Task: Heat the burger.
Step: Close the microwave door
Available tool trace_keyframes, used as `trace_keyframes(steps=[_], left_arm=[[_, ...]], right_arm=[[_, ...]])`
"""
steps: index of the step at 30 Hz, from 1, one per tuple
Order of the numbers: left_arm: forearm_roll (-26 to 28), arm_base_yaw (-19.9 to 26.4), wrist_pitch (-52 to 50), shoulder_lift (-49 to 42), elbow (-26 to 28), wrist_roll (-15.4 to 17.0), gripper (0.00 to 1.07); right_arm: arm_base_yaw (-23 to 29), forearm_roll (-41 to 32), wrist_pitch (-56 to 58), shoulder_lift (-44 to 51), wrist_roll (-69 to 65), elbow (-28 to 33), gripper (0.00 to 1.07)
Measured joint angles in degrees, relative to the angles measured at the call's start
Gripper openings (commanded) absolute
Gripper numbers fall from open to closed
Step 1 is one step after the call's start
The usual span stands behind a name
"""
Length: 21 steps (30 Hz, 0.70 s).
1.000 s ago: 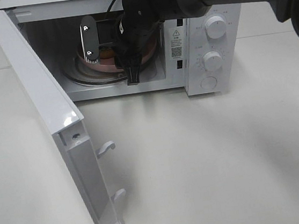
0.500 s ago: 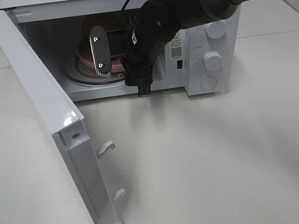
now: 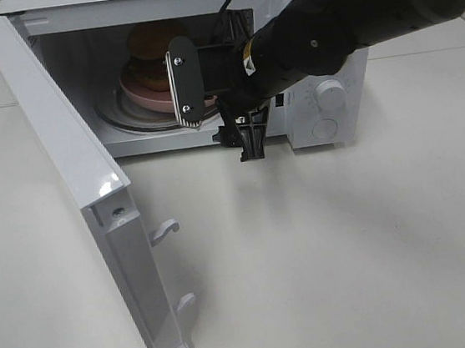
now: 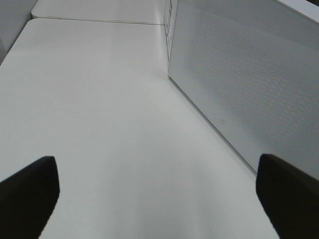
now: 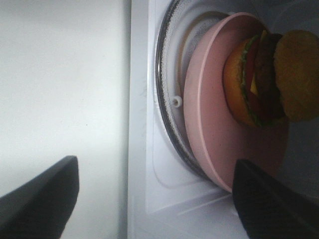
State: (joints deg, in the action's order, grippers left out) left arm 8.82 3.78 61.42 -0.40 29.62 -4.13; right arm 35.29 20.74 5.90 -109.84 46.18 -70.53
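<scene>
The microwave door (image 3: 74, 184) hangs wide open over the bare tabletop (image 3: 334, 255) in the foreground. At the oven's mouth the right gripper (image 5: 154, 169) has backed out of the cavity over the past second, its jaws spread wide and holding nothing. Behind it, the burger (image 3: 149, 45) is left sitting on the pink plate (image 3: 133, 91), which rests on the glass turntable (image 3: 117, 118) deep inside the microwave. Loading looks done; what appears to remain is shutting the door and setting a dial (image 3: 330, 94).

The right arm (image 3: 341, 19) crosses the front of the oven, with the gripper just outside the opening and in the path the door would sweep, and it hides part of the control panel; it would need to clear off first. To the far side, the left gripper (image 4: 158, 191) hovers over the tabletop with jaws fully apart and empty, beside a perforated white panel (image 4: 249, 74), probably the door's outer face, though that view is too tight to be sure.
</scene>
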Motion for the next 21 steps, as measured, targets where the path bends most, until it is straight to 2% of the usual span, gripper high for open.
trace_keyframes(steps=[13,19,21], left_arm=[[0.00,0.00,0.00,0.00,0.00,0.00,1.00],[0.00,0.00,0.00,0.00,0.00,0.00,1.00],[0.00,0.00,0.00,0.00,0.00,0.00,1.00]], right_arm=[[0.00,0.17,-0.11,14.27,-14.95,12.49,0.80],[0.00,0.17,5.73,22.63,-28.30,17.25,0.78],[0.00,0.17,12.03,26.64,-36.67,18.68,0.76]])
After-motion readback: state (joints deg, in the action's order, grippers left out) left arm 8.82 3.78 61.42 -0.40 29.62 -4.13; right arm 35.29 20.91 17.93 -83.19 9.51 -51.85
